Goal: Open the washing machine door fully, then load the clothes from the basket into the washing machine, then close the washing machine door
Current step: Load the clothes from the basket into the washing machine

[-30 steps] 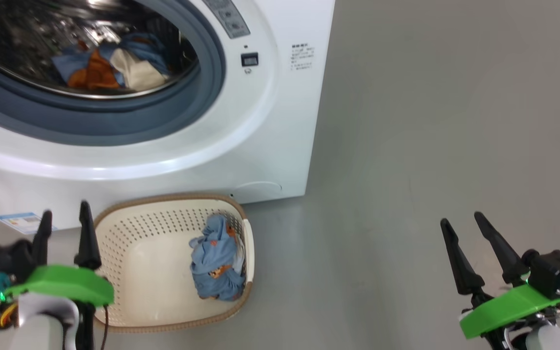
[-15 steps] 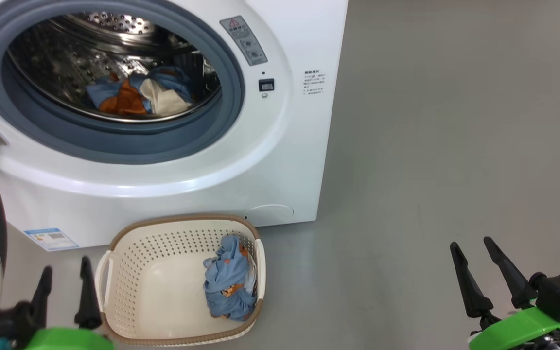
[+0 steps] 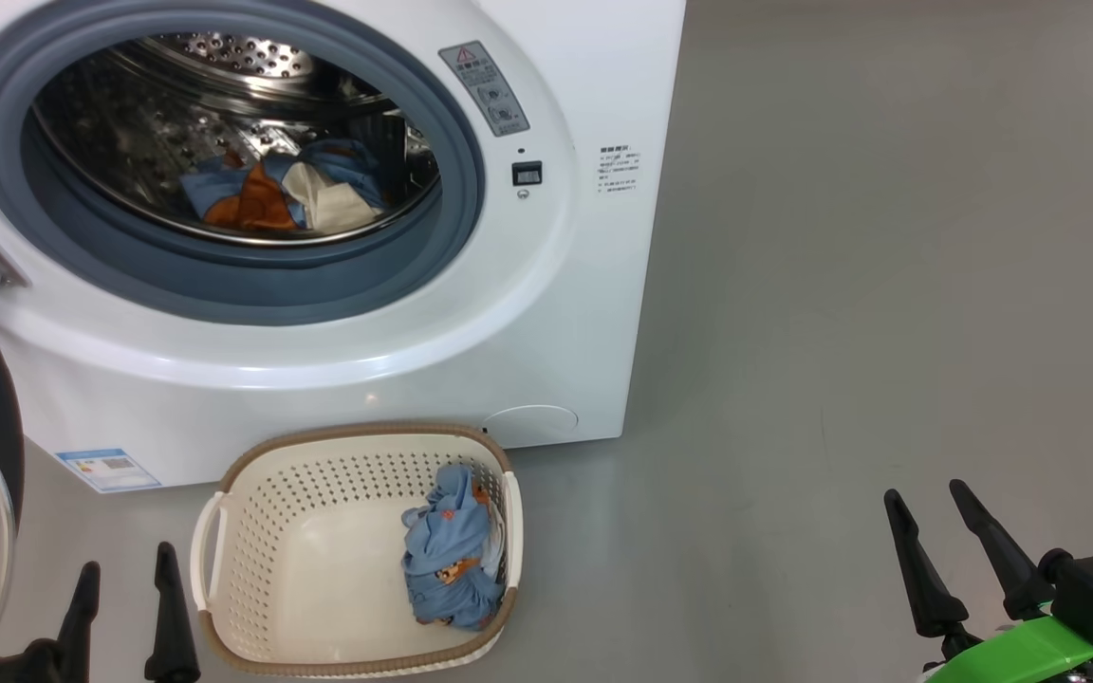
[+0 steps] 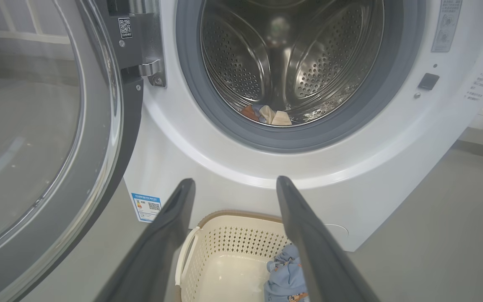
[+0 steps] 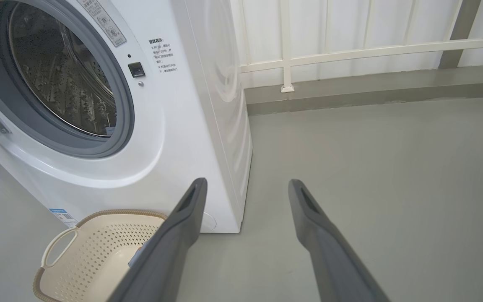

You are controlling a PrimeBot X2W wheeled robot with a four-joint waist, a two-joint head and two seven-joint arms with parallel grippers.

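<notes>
Reaching for the bundle of clothes (image 3: 447, 560) wedged against the right wall of the basket (image 3: 338, 474) could hook a finger in the perforations and drag it along. Both the left gripper (image 4: 235, 182) and the right gripper (image 3: 926, 493) hang wide open, empty; more clothes (image 3: 271, 194) lie in the washing machine drum (image 3: 129, 142).

Bright, even light; sharp frames; glare on washing machine (image 3: 338, 365); wrist views bowed.
</notes>
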